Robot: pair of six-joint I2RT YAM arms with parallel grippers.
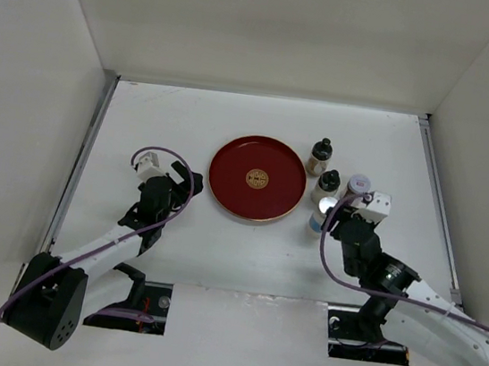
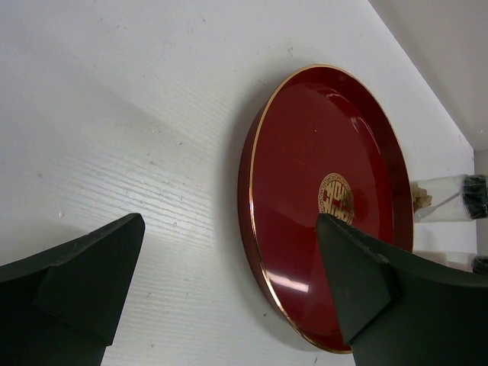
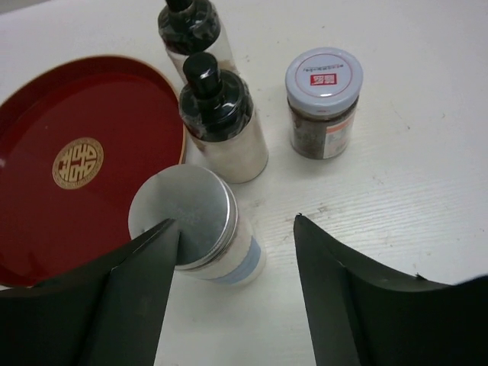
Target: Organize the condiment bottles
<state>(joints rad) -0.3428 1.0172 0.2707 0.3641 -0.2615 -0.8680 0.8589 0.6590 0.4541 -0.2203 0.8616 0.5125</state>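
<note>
Four condiment bottles stand right of the red tray (image 1: 257,178). Two have black caps, one farther (image 1: 320,155) and one nearer (image 1: 327,185). A lilac-capped jar (image 1: 359,185) stands to their right. A pale cylinder (image 1: 318,218) with a silvery lid is nearest. My right gripper (image 1: 337,215) hovers open over it. In the right wrist view the pale cylinder (image 3: 191,217) sits by the left finger, beside the gap of the right gripper (image 3: 236,221). My left gripper (image 1: 175,194) is open, left of the tray, holding nothing.
The left wrist view shows the red tray (image 2: 320,175) with its gold emblem ahead of the left gripper (image 2: 230,219), and a black-capped bottle (image 2: 450,200) beyond it. White walls enclose the table on three sides.
</note>
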